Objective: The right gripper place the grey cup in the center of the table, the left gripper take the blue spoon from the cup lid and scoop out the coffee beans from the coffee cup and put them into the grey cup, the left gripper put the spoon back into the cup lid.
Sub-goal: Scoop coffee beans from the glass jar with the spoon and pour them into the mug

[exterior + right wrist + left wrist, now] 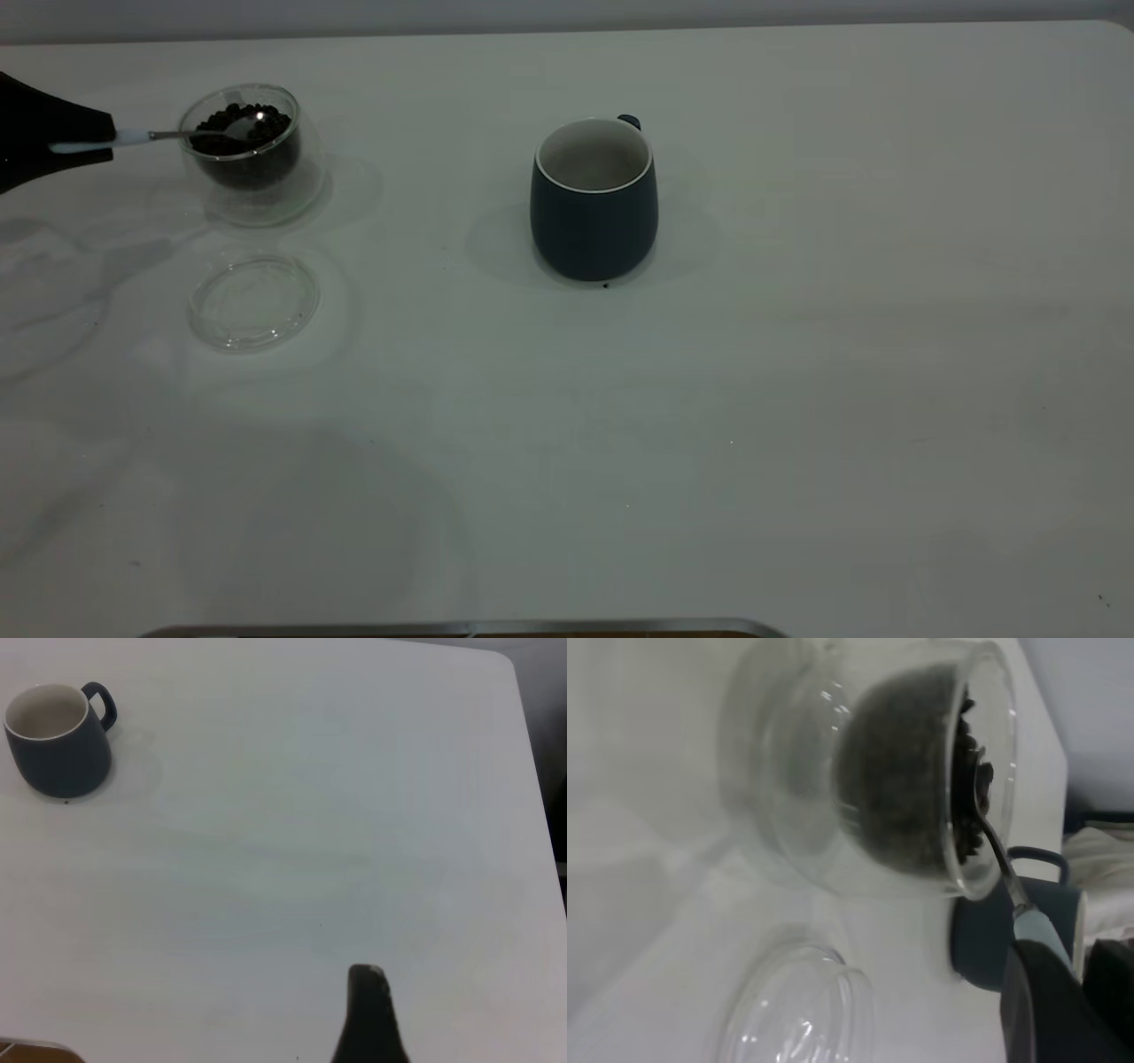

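- Reaching in from the left edge of the exterior view, the left gripper [84, 142] is seen clamped on the pale handle of the blue spoon [177, 135], which is held roughly level.
- The spoon's metal bowl is set on the coffee beans [241, 122] at the mouth of the coffee cup [251, 155]; whether any beans lie in the bowl cannot be told.
- The coffee cup is placed at the far left of the table [797, 399] and is seen filled with beans up to near its rim.
- The cup lid [253, 301] is laid flat on the table just in front of the coffee cup, apart from it, with nothing on it.
- The grey cup [594, 208] is stood upright near the middle of the table, well apart from the coffee cup, with its handle turned to the far side; its pale inside is seen bare of beans.
- A small dark speck is noted on the table at the foot of the grey cup.
- Only one dark fingertip of the right gripper [368, 1019] is shown in the right wrist view, held over bare table well away from the grey cup; whether its jaws are open or closed cannot be told.
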`<state>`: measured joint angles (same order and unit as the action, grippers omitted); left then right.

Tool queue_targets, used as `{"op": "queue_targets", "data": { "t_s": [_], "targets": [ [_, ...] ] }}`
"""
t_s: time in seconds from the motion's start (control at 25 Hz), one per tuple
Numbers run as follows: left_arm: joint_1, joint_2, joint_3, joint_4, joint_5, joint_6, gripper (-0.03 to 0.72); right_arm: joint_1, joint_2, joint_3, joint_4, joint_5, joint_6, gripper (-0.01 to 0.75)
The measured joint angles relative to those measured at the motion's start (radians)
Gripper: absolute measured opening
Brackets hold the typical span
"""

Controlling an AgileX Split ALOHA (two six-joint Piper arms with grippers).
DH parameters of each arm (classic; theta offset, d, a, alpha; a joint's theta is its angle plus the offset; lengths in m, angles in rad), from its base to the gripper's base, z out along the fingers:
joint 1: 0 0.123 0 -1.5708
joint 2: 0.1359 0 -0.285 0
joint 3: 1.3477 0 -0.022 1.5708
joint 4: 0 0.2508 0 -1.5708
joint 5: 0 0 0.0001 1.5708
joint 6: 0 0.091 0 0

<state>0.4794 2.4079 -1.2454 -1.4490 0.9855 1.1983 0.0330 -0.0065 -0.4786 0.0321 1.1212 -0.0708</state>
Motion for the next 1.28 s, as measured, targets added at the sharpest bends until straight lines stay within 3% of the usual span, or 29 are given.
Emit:
{"op": "queue_targets", "data": {
  "t_s": [0.64, 1.28],
  "targets": [
    [-0.01, 0.0, 0.0, 0.003, -0.002, -0.016, 0.128, 0.0, 0.0, 0.0, 0.0, 0.0, 0.0, 0.59],
    [-0.006, 0.0, 0.0, 0.003, 0.108, -0.017, 0.128, 0.0, 0.0, 0.0, 0.0, 0.0, 0.0, 0.59]
  ]
}}
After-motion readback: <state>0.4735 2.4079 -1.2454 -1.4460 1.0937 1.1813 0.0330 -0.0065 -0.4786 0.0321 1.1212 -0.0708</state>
